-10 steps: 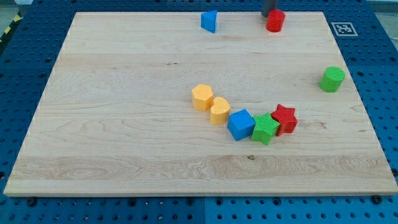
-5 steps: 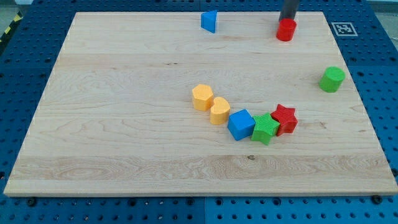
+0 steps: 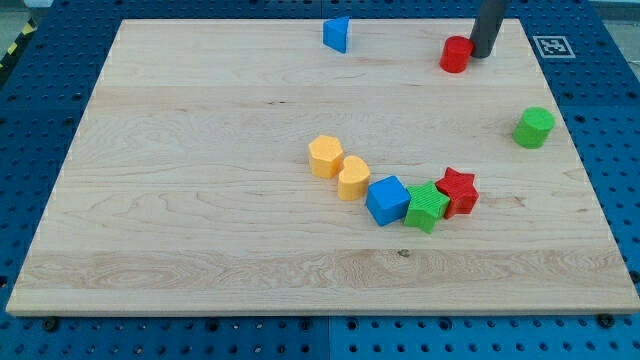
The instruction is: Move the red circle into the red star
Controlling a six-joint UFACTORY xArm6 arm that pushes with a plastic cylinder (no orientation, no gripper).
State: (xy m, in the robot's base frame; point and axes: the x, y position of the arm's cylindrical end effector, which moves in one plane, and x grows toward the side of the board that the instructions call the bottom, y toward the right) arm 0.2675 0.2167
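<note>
Contact looks made: your tip (image 3: 481, 55), a bare rod with no gripper to clench, touches the red circle (image 3: 456, 55) at its 3 o'clock, with the red star (image 3: 458, 190) well off toward its 6 o'clock on the counter (image 3: 200, 200).

my tip (image 3: 482, 55) touched the view's right side of the small red circle block (image 3: 456, 55). relative to that circle, the red star block (image 3: 458, 192) lay well toward the view's bottom, touching a green block (image 3: 427, 207).
</note>
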